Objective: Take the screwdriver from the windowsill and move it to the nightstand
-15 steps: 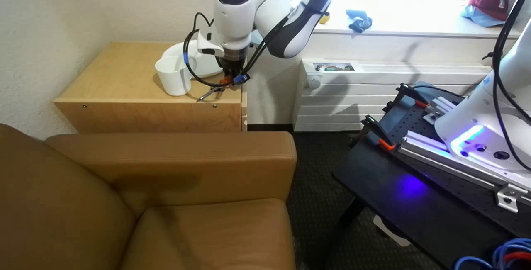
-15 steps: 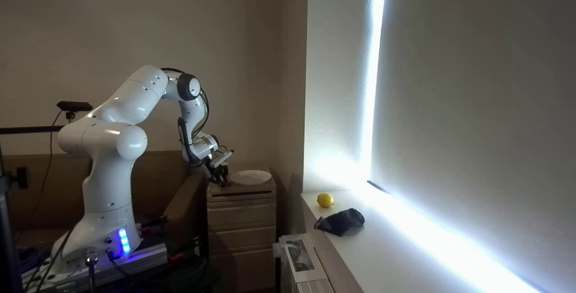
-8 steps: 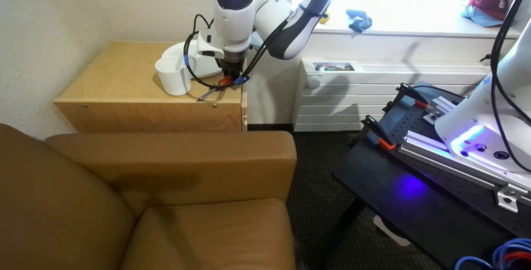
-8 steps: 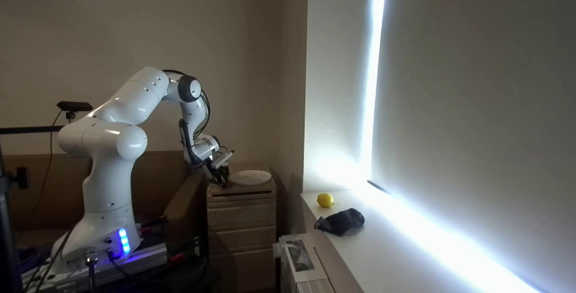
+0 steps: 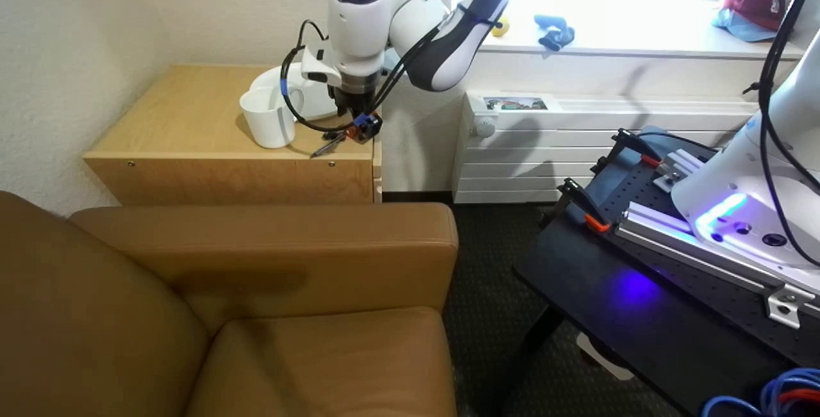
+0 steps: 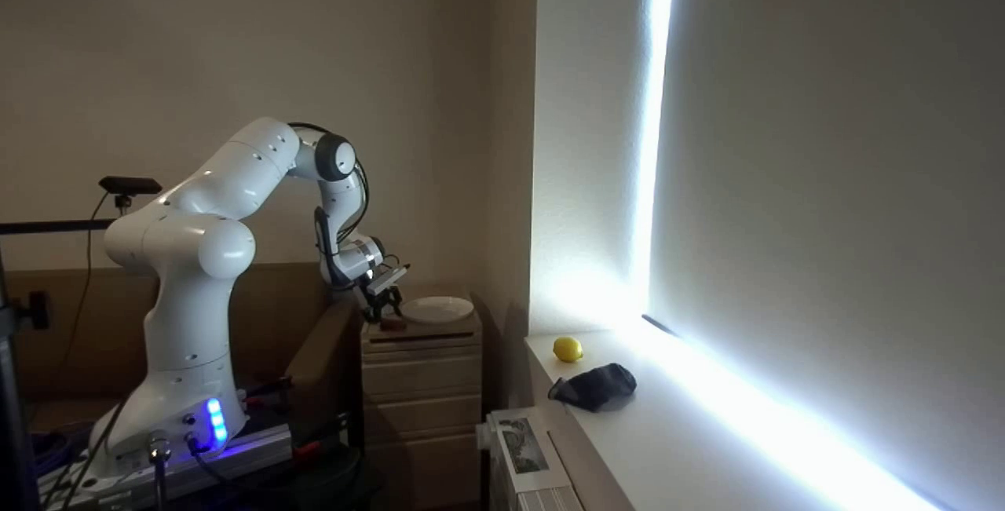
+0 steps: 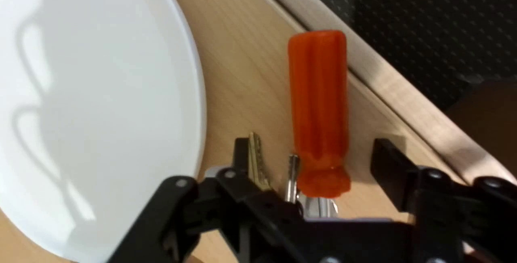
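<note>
The screwdriver (image 7: 321,105), with its orange fluted handle, lies on the light wood top of the nightstand (image 5: 198,109), close to the edge. Its metal shaft (image 5: 328,145) points toward the sofa side in an exterior view; in the wrist view most of the shaft is hidden under my gripper. My gripper (image 7: 313,156) is open, with its fingers on either side of the handle's lower end and a gap on both sides. The windowsill (image 6: 628,448) is away from the arm and bears no screwdriver that I can see.
A white plate (image 7: 121,93) lies beside the gripper, with a white mug (image 5: 268,119) near it. A brass key (image 7: 256,160) and a silver key (image 7: 291,178) lie by the screwdriver. A lemon (image 6: 568,349) and a dark cloth (image 6: 597,387) are on the windowsill. A sofa (image 5: 269,231) adjoins the nightstand.
The gripper has opened and let go of the screwdriver, its fingers now spread apart around the handle. The screwdriver's tip has shifted slightly, and the wrist has moved a little.
</note>
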### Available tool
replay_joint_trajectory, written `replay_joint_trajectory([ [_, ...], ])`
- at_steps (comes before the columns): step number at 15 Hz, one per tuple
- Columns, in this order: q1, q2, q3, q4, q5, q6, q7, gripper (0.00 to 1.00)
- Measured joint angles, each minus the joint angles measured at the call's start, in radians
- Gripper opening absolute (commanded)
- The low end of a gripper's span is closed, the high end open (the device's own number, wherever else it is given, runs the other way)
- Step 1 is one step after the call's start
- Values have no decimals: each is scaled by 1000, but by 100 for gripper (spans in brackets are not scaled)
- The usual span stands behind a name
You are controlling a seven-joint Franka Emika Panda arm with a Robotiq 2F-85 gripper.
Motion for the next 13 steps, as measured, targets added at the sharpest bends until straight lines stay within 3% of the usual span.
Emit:
replay_joint_trajectory([
  [4, -71, 9, 92, -6, 165, 35, -101, 100],
  [7, -163, 3, 202, -24, 372, 37, -238, 100],
  [10, -271, -46, 315, -66, 633, -30, -364, 100],
  [13, -321, -152, 334, -109, 828, -119, -385, 100],
])
